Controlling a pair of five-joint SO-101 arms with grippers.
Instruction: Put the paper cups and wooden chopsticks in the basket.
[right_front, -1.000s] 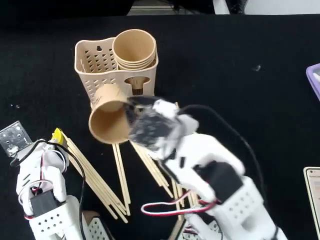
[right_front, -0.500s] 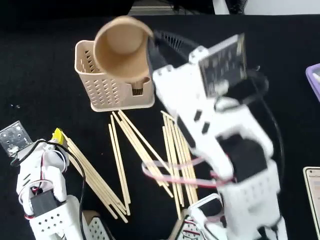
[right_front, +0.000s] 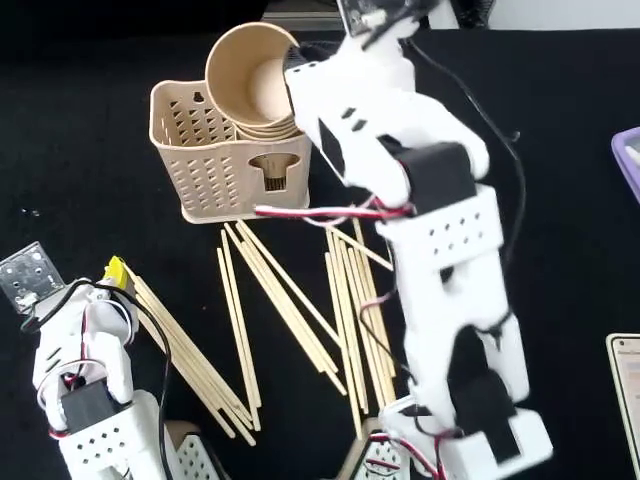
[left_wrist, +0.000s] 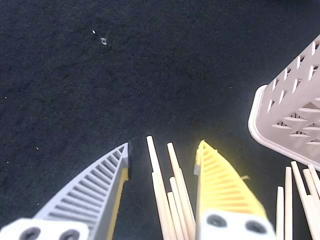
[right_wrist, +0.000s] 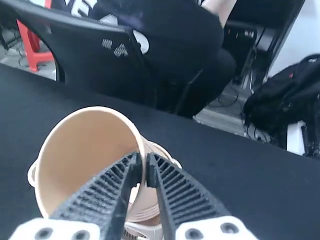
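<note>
– Over the basket (right_front: 190, 165), what is that paper cup (right_front: 250, 72) doing?

– It hangs just above the stack of cups (right_front: 272, 128) already seated in the basket's compartment on the right arm's side. The right gripper (right_wrist: 143, 159) pinches it by the rim, one finger inside the wall and one outside, with the jaws almost together on the paper.

– Why by the rim?

– My guess is that the thin wall is the one part such narrow jaws can clamp. It also leaves the base free to slide into the cup below.

– Which way does it point?

– It is tilted. From the high view the mouth opens upward and toward the camera, and the base aims down at the stack, so its long axis leans rather than standing plumb. I would expect it to need straightening before it nests.

– And the wooden chopsticks (right_front: 290, 300)?

– All that I can see lie flat on the table (right_front: 80, 120), in loose fans in front of the basket. Their long axes run roughly from the basket back toward the arms' bases.

– The left arm?

– The left gripper (left_wrist: 163, 147) sits low over the table with its jaws about half open, straddling the ends of a few sticks, and a corner of the basket is near. That looks like a stance for pinching them, though nothing is clamped yet
</note>
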